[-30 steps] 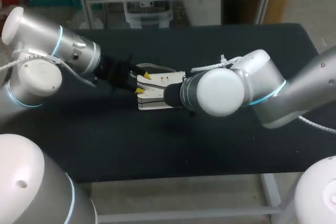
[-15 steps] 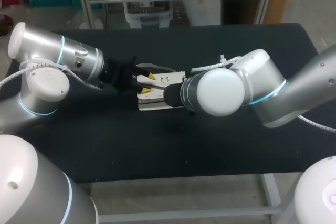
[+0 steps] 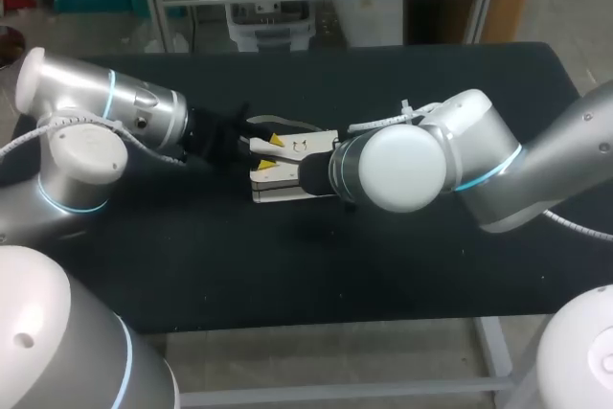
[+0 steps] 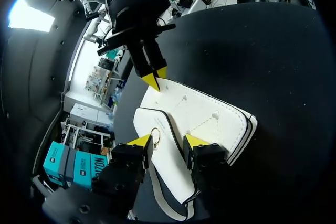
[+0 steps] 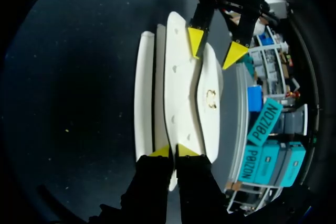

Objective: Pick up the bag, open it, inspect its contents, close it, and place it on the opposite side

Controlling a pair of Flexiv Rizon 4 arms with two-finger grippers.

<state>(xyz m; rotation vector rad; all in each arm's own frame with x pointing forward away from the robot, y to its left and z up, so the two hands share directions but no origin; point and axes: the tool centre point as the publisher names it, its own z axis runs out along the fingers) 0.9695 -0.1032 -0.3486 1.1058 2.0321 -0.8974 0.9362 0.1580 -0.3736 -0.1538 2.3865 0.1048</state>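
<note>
Lying flat on black table (image 3: 383, 265): white flat leather-look bag with dark trim (image 3: 287, 184), stretched between both pincers. Left pincer (image 4: 167, 140) partly open over one end of bag, small metal ring (image 4: 156, 132) between its yellow tips, nothing gripped; contact with bag not discernible. Right pincer (image 5: 173, 151) at opposite end, almost closed, pinching bag's body edge between both tips.

bag (image 3: 281, 175) half hidden, right arm (image 3: 407, 168) over it
</note>
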